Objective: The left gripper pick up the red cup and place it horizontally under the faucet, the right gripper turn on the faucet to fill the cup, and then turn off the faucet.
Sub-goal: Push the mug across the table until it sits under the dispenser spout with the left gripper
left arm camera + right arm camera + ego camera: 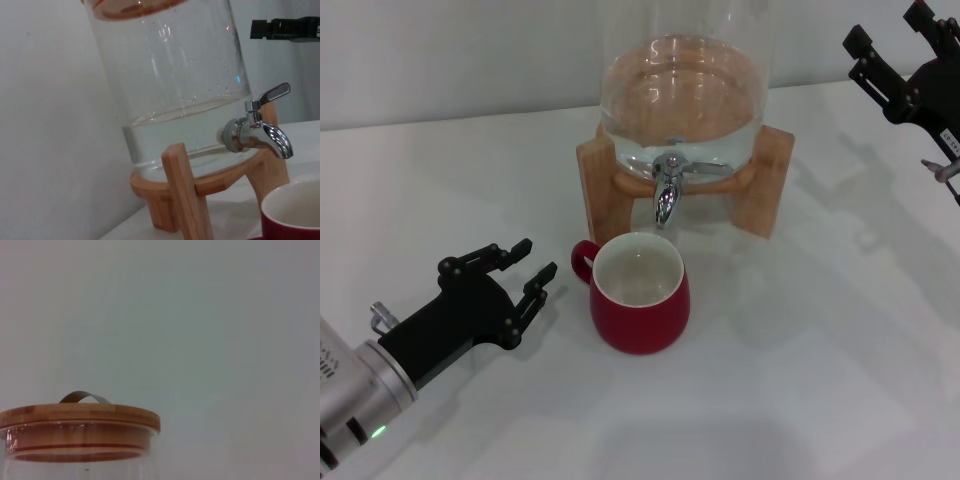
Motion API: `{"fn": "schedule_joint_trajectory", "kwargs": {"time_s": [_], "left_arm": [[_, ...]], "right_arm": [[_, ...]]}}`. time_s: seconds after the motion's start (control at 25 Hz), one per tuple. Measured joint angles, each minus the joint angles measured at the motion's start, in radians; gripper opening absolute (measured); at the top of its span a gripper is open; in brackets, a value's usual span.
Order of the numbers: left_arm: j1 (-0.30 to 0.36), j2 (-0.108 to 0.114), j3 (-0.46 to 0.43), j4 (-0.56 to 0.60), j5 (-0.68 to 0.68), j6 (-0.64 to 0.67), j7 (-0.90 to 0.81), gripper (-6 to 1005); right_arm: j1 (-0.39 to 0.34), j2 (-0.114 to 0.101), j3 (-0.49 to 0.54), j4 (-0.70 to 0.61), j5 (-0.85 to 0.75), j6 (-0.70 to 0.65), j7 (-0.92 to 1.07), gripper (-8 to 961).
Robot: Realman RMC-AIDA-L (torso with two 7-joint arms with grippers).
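The red cup (638, 290) stands upright on the white table, its white inside showing, directly below the spout of the chrome faucet (666, 195). Its loop handle points toward my left gripper (535, 258), which rests low beside the cup, partly closed, holding nothing and a short gap away from the handle. My right gripper (890, 35) hangs high at the far right, open, well away from the faucet. The left wrist view shows the faucet (260, 132) with its lever raised, the red cup's rim (295, 210) below it, and the right gripper (285, 28) far off.
The faucet sits on a clear glass dispenser (682, 90) holding water, on a wooden stand (770, 185). In the right wrist view the dispenser's wooden lid (75, 416) with a metal handle shows. A grey wall stands behind the table.
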Motion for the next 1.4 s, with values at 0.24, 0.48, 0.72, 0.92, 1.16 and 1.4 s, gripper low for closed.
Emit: {"fn": "schedule_joint_trajectory", "kwargs": {"time_s": [0.24,0.48,0.72,0.92,1.16,1.4], "left_arm": [[0.011,-0.002,0.002,0.000,0.000,-0.003,-0.001,351],[0.012,-0.004,0.039,-0.001,-0.010,-0.004,-0.001,351],[0.012,-0.005,0.064,-0.014,-0.012,-0.004,-0.006,351],[0.013,-0.008,0.092,-0.018,-0.013,0.001,-0.010,351],[0.030,-0.008,0.111,-0.034,-0.018,0.006,-0.010,352],[0.044,-0.007,0.222,-0.061,-0.113,0.028,-0.006,352]], "right_arm": [[-0.002,0.001,0.000,0.000,0.000,-0.003,0.000,854],[0.002,0.001,-0.001,0.001,0.000,-0.004,0.000,854],[0.005,0.001,-0.001,0.001,0.000,-0.005,0.000,854],[0.005,0.001,-0.001,0.001,0.000,-0.005,0.000,854],[0.004,0.001,-0.001,0.001,0.000,-0.005,0.000,854],[0.004,0.001,-0.001,0.001,0.000,-0.005,0.002,854]]}}
